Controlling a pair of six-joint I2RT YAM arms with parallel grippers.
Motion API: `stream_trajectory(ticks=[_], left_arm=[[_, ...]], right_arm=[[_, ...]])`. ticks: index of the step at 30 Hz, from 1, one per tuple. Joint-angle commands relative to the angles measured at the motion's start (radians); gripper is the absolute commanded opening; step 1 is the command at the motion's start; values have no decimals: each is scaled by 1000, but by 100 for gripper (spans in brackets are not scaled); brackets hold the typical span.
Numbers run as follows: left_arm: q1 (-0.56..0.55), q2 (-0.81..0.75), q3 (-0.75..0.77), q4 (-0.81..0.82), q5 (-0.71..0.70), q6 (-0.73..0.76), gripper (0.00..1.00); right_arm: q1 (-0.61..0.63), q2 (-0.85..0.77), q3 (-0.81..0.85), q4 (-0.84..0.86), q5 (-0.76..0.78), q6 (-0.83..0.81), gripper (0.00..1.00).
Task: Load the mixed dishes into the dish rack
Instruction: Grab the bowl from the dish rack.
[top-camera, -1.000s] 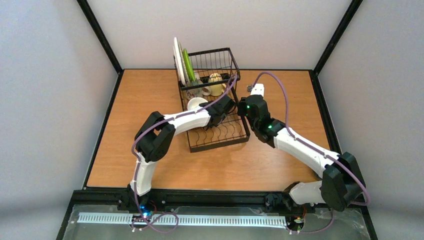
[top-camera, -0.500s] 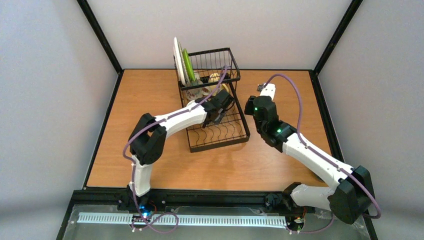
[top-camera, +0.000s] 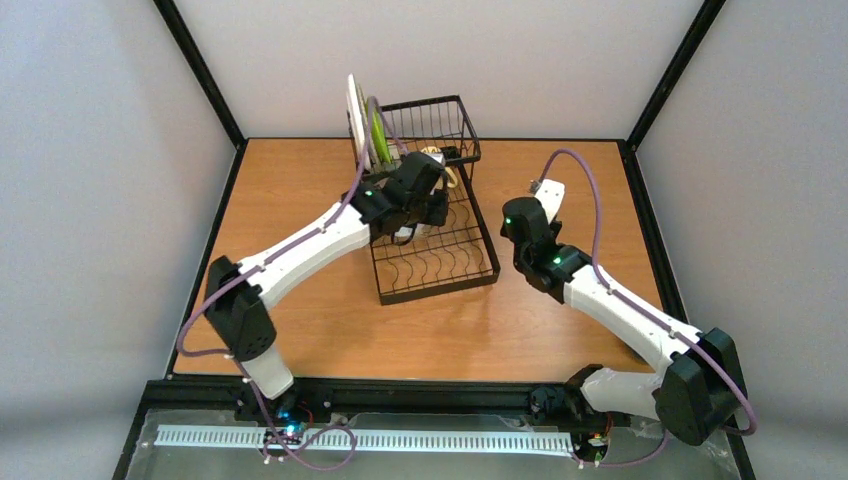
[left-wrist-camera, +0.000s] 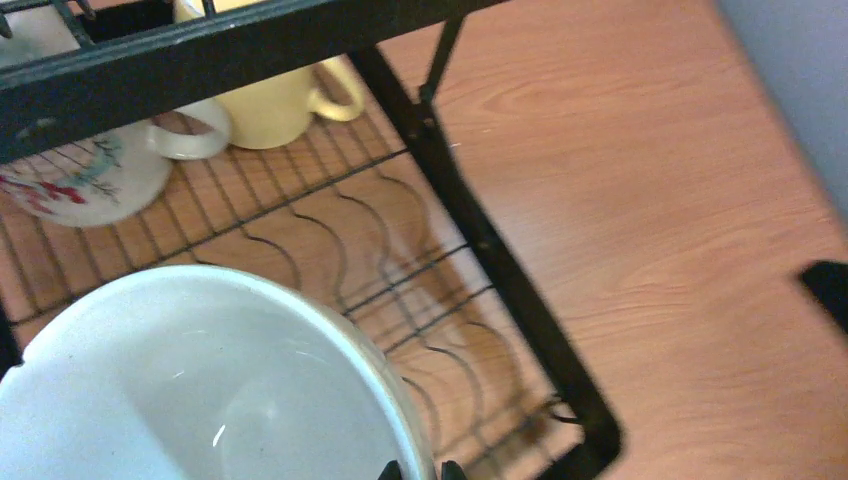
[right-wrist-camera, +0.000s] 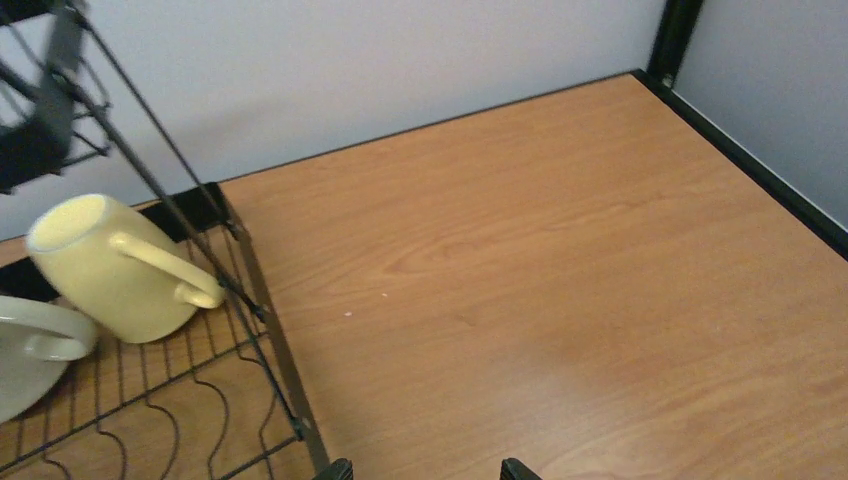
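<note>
The white bowl (left-wrist-camera: 200, 400) is hanging over the slotted tray part of the black wire dish rack (left-wrist-camera: 500, 270), and the left gripper (left-wrist-camera: 415, 470) is pinching its rim tightly. Behind it, a pale yellow mug (left-wrist-camera: 270, 100) and a white patterned mug (left-wrist-camera: 90, 180) are lying on the rack's wires. A white plate (top-camera: 352, 115) and a lime-green plate (top-camera: 376, 130) are standing upright at the rack's far left. The right gripper (right-wrist-camera: 425, 470) is hovering with jaws spread, holding nothing, over the wooden table (right-wrist-camera: 560, 250) beside the rack.
</note>
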Motion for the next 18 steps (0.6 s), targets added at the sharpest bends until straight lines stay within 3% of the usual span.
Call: stream_trajectory(ticks=[1, 9, 18], left_arm=[[3, -140, -89, 178, 157, -228, 0], [4, -350, -500, 686, 292, -633, 0], [8, -341, -770, 1208, 326, -903, 0]], right_arm=[[-30, -7, -37, -54, 47, 106, 84], [-122, -79, -118, -6, -41, 153, 83], [-158, -90, -150, 48, -101, 136, 83]])
